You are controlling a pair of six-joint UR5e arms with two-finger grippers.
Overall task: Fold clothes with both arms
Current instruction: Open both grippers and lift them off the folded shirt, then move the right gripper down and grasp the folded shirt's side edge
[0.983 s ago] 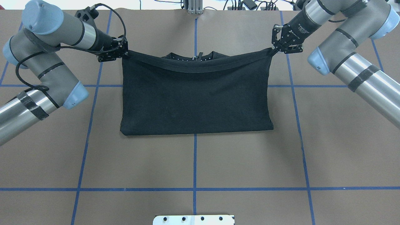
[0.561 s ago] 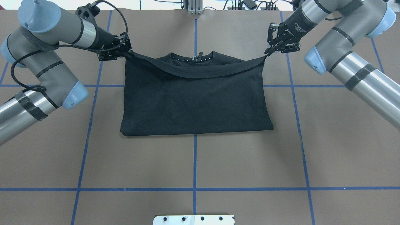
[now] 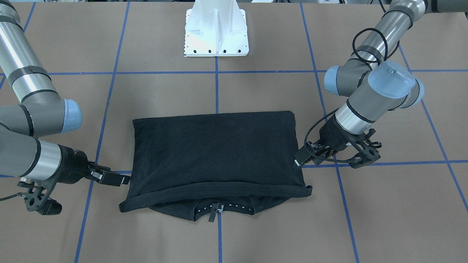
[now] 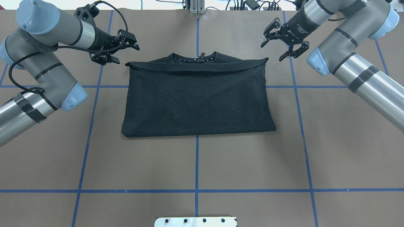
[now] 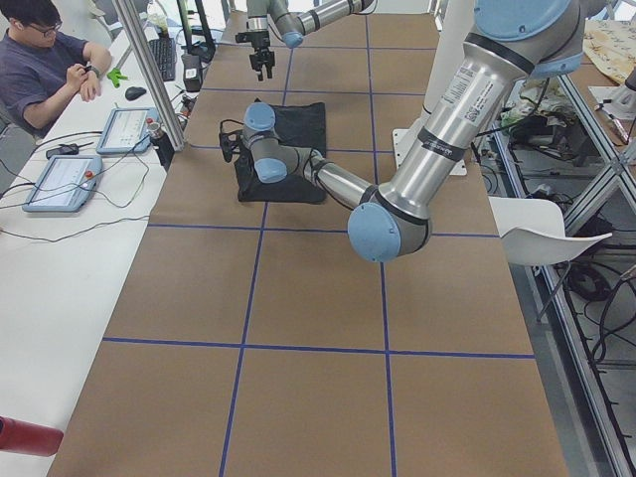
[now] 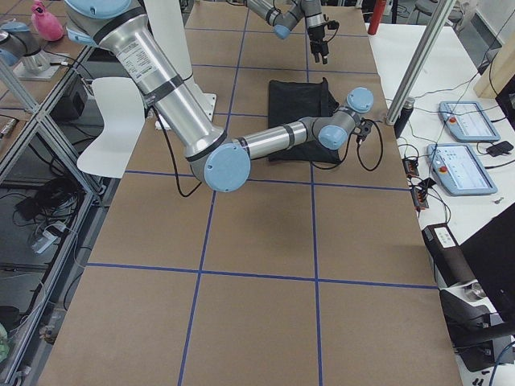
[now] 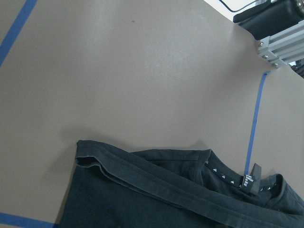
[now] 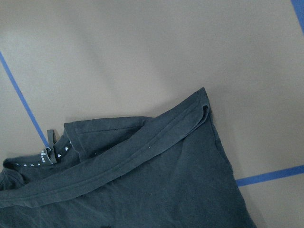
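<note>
The black T-shirt lies folded in half on the brown table, plain side up, its logo hidden. The hem edge lies just short of the collar and its label. My left gripper is open and empty, just off the shirt's far left corner. My right gripper is open and empty, just off the far right corner. In the front-facing view the shirt lies between the left gripper and the right gripper. Both wrist views show a shirt corner on the table, with no fingers in view.
Blue tape lines grid the brown table. The white base plate sits at the near edge. An aluminium post and cables stand at the far edge. An operator sits by tablets beside the table.
Both grippers have opened and let go of the hem corners. The hem has dropped flat onto the shirt near the collar. Both grippers have drawn slightly outward and away from it.
</note>
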